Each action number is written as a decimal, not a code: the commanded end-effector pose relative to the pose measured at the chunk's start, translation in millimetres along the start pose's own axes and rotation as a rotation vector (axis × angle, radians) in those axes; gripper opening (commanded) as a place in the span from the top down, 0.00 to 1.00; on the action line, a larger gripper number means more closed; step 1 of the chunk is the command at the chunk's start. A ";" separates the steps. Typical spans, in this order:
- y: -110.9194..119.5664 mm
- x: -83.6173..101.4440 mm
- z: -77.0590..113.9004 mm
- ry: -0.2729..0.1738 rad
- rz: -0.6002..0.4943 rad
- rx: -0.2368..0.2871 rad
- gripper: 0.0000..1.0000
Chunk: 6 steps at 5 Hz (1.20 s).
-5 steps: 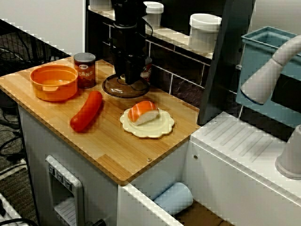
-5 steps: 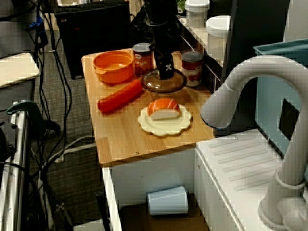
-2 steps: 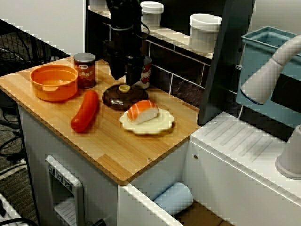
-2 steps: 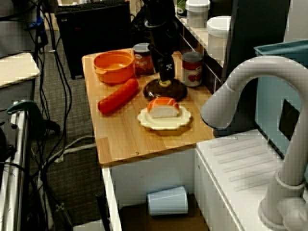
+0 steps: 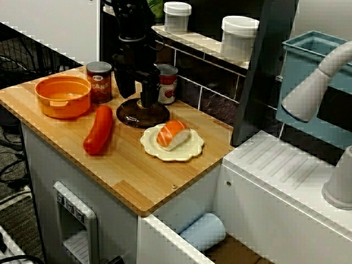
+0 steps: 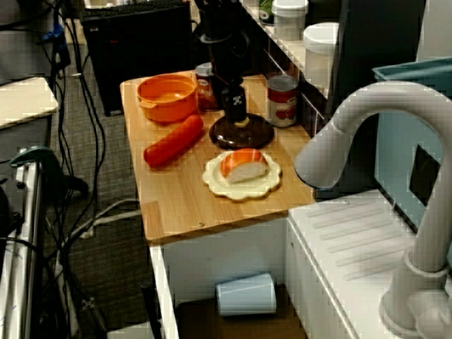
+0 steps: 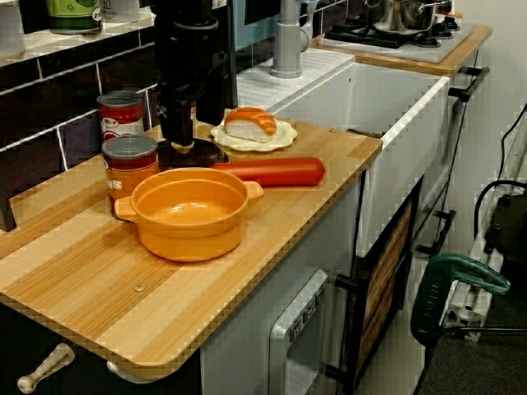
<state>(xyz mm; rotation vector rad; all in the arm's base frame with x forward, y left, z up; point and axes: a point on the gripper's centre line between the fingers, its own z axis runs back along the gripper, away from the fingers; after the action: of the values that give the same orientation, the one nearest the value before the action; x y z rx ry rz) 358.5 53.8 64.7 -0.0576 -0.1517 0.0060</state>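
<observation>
My black gripper (image 5: 136,93) hangs just over a dark brown round lid (image 5: 143,114) lying flat on the wooden counter (image 5: 137,181). Its fingers stand apart, and one fingertip reaches down beside the lid's yellow knob (image 6: 241,122). Nothing is held. The view from the counter's end shows the gripper (image 7: 179,136) directly above the lid (image 7: 202,152). To the lid's right a piece of salmon sushi (image 5: 172,135) lies on a cream scalloped plate (image 5: 165,149). A red sausage (image 5: 98,129) lies to the lid's left front.
An orange pot (image 5: 63,96) stands at the counter's left end with a red can (image 5: 99,81) behind it. A second can (image 5: 166,83) stands by the tiled back wall. White jars (image 5: 238,36) sit on the shelf. A sink and grey faucet (image 5: 313,82) lie right.
The lid, raised in the gripper a second ago, now lies on the counter and is let go. The gripper has shifted left. The sushi has turned on its plate.
</observation>
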 end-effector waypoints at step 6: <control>-76.4 -30.1 26.6 -0.025 -0.086 0.007 0.00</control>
<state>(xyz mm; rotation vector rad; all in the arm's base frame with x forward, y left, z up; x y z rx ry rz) 320.6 -20.5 65.8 -0.0494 -0.0925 -0.0672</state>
